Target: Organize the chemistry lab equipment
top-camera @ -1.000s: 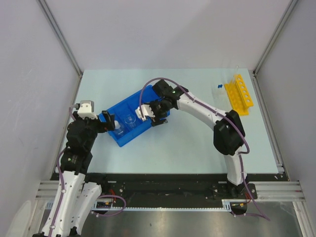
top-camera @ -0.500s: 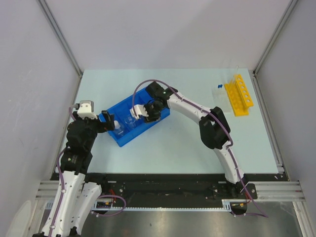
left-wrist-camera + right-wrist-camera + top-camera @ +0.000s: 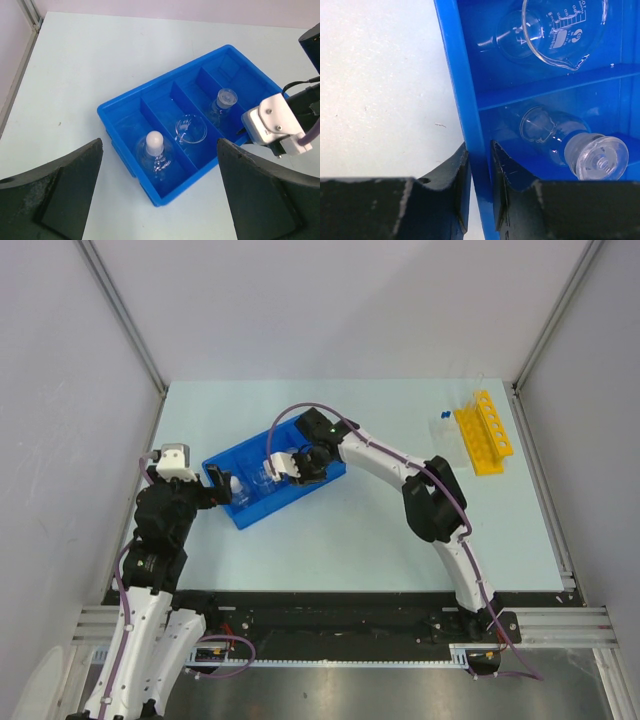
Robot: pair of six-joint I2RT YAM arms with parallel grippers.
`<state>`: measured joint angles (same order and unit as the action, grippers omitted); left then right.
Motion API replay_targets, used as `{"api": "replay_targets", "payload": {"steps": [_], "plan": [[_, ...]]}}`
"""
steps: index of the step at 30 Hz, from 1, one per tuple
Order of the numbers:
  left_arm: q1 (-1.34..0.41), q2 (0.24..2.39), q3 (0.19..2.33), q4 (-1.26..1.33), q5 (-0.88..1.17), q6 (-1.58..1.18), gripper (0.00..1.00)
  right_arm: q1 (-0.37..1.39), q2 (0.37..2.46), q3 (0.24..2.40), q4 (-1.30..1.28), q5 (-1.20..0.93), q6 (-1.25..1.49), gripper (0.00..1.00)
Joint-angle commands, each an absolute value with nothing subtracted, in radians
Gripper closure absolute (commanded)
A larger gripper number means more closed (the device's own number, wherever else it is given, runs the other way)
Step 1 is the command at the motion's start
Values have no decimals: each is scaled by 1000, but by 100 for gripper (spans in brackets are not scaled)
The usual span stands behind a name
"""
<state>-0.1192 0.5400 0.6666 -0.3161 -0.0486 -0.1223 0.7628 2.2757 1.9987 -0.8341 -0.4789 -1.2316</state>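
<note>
Four-compartment glossy blue tray (image 3: 150,86)

Tray (image 3: 451,75): blue plastic, smooth, semi-gloss w/ soft reflections. Beaker (image 3: 565,30) & stoppered flask (image 3: 552,131): clear glass, shiny; beaker has white printed marks. Table (image 3: 380,75): pale, matt, fine-grained w/ specks. Right gripper (image 3: 479,147) fingers: black, matt, scuffed edges. Rack (image 3: 485,432): yellow plastic.

Pale table (image 3: 350,540): blue divided tray (image 3: 285,505) left-centre; yellow holed rack (image 3: 487,432) far right, blue-capped tubes (image 3: 440,418) beside.
</note>
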Motion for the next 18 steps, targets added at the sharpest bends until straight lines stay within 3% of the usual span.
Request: {"api": "replay_targets", "payload": {"steps": [1, 18], "plan": [[-112, 528, 661, -290, -45, -95, 0, 710, 2212, 1947, -764, -430, -1097, 82], [-112, 526, 661, -285, -26, -97, 0, 543, 1980, 1631, -678, -350, -985, 86]]}}
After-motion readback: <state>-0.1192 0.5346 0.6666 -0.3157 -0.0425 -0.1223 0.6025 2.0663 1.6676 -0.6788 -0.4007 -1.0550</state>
